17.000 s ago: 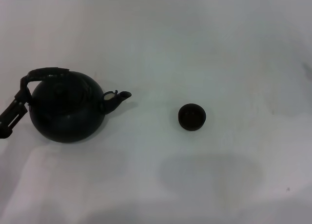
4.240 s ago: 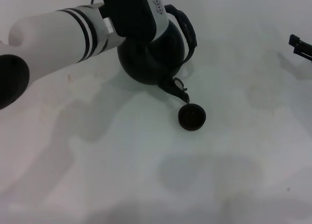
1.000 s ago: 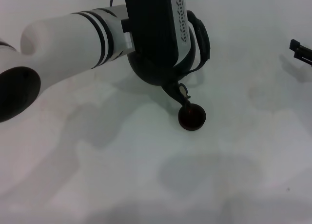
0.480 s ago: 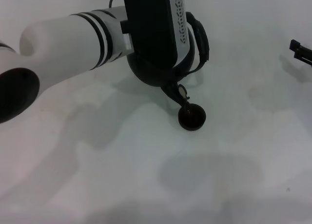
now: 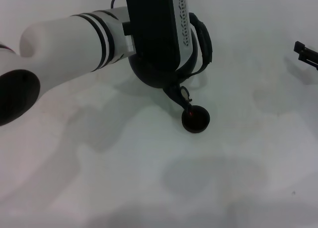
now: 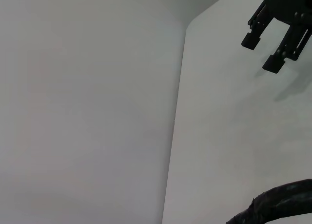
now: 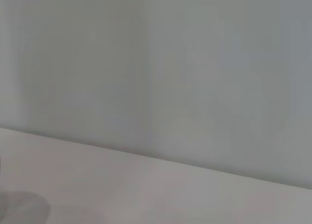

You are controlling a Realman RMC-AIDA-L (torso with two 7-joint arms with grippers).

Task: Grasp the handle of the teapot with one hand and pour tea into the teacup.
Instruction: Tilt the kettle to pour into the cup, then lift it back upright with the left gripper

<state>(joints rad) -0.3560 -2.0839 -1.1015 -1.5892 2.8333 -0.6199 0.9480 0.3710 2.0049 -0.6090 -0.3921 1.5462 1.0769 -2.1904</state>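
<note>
left arm holds teapot (image 5: 154,74) tilted over table (image 5: 149,178), spout tip at rim of teacup (image 5: 196,119). left end effector hidden, can't tell grip. right end effector (image 6: 275,41) open, parked at table's far right edge.

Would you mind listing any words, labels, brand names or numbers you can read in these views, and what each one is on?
No text can be read in any view.
Left arm: a strip of small marks runs along its black housing, too blurred to read.
Teapot, teacup and table: no lettering shows.
Right end effector: no marking shows.
</note>
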